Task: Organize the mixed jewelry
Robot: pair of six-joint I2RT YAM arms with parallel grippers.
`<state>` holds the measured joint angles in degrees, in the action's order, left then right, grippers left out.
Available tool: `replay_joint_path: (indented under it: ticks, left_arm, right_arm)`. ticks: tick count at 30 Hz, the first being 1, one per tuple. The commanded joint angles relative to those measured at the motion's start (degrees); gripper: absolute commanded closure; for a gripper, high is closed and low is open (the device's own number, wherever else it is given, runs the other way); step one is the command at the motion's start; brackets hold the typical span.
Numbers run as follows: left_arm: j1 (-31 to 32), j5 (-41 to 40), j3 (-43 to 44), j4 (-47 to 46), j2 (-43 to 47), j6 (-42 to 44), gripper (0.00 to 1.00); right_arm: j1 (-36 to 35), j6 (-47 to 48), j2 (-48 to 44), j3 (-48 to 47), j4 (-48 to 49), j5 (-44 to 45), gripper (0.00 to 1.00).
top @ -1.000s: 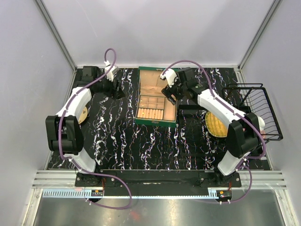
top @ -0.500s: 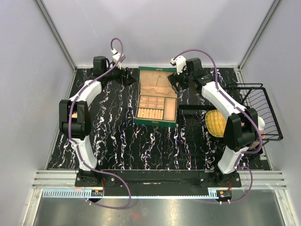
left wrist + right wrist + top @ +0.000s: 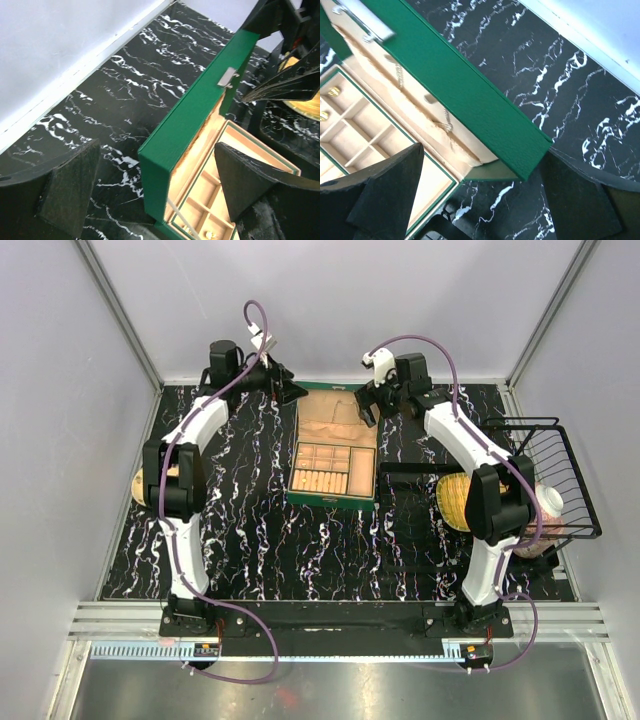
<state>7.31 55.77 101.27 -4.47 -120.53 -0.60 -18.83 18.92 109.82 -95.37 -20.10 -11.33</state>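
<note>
Top external: we see the left gripper (image 3: 292, 392) at 11 o'clock from the green box (image 3: 331, 501), the right gripper (image 3: 362, 412) at 1, both spread wide and empty. Gold bits (image 3: 333, 91), maybe rings, lie inside.

- Two small gold-toned pieces (image 3: 333, 91) seen from right wrist view, each alone in own square cell of tan tray (image 3: 370, 131) inside open green box (image 3: 330, 499).
- Cells adjoin at tray's edge. Exact shape blurred (rings, perhaps).
- Two thin pale chains (image 3: 448, 121): short beaded lengths hanging against tan lining of raised lid (image 3: 460, 75), well apart from each other.
- Left wrist view: tiny gold speck (image 3: 210, 233) in cell at bottom edge.
- Top view: pieces too small to make out.
</note>
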Motion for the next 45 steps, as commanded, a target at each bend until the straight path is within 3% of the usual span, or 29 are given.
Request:
replay_joint_path:
  ticks: [1, 17, 27, 35, 45]
  left_arm:
    - [0.95, 6.19, 2.09, -5.37, 0.03, -4.93, 0.01]
    - [2.53, 7.34, -21.64, -6.61, 18.74, -2.57, 0.01]
    - [3.15, 1.99, -32.62, 3.06, 31.49, 4.64, 0.01]
    - [12.19, -15.67, -33.6, 13.25, 33.26, 15.7, 0.01]
    - [25.38, -41.59, -32.54, 19.15, 24.82, 23.19, 0.01]
  right_arm:
    - [0.11, -1.43, -1.36, -1.4, 3.57, -7.19, 0.0]
    - [0.11, -3.45, -16.65, 13.09, 4.89, -15.65, 0.01]
    - [-0.07, -6.26, -29.83, 21.28, 1.9, -15.39, 0.0]
    - [0.02, -6.96, -32.56, 26.9, 2.7, -13.02, 0.0]
    - [0.02, -6.7, -33.7, 28.84, 1.99, -9.68, 0.0]
